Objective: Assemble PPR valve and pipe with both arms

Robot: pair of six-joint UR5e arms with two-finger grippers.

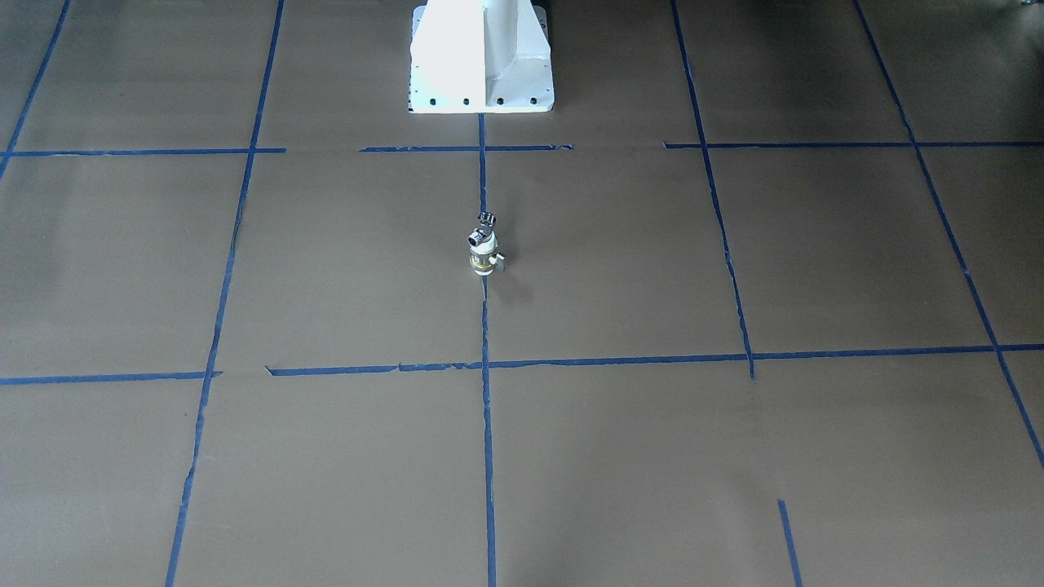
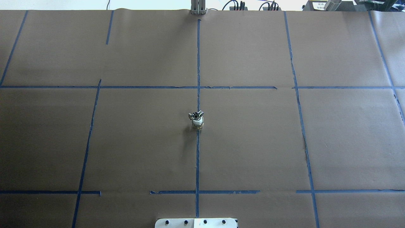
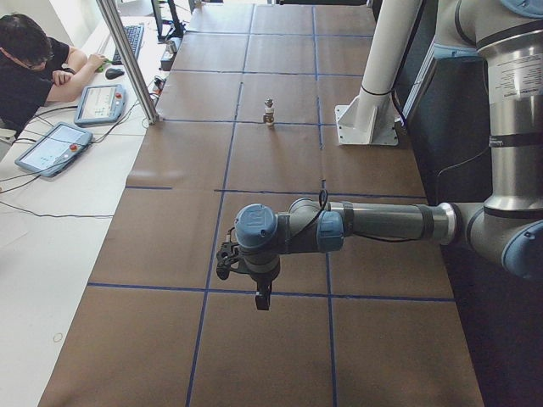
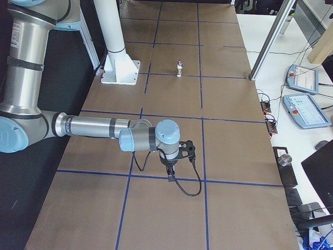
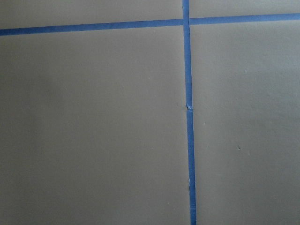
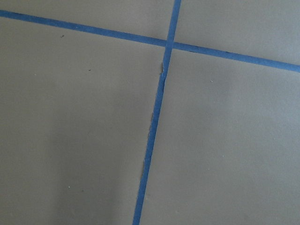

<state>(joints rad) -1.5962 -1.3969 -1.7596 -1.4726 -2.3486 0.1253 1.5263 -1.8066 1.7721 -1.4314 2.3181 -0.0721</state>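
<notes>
Left arm (image 3: 373, 222): seen in the exterior left view only, stretched level over the near end of the table (image 2: 253, 142). The left gripper (image 3: 263, 302) points down above a blue tape line (image 3: 204, 288). Whether its fingers are spread or pressed together cannot be told from this side view. Its wrist camera shows only brown surface and a tape crossing (image 5: 186, 21).

Centre: the PPR valve (image 1: 483, 257) stands upright on the middle tape line (image 2: 197, 158), in front of the white pedestal base (image 1: 481, 57). Its brass-coloured band is at the bottom, with a white end above it. The pipe (image 1: 486, 218), a small chrome fitting with short branches, sits on top of the valve, touching its upper end. The overhead view shows the same stack, with the pipe (image 2: 196, 114) just above the valve (image 2: 197, 123). Both grippers are well apart from it.

Right arm (image 4: 99, 127): seen in the exterior right view only, also level over its own end of the table. The right gripper (image 4: 170, 177) points down near a tape crossing (image 4: 203, 180); the state of its fingers cannot be told. A black cable (image 4: 187, 190) loops below it.
</notes>
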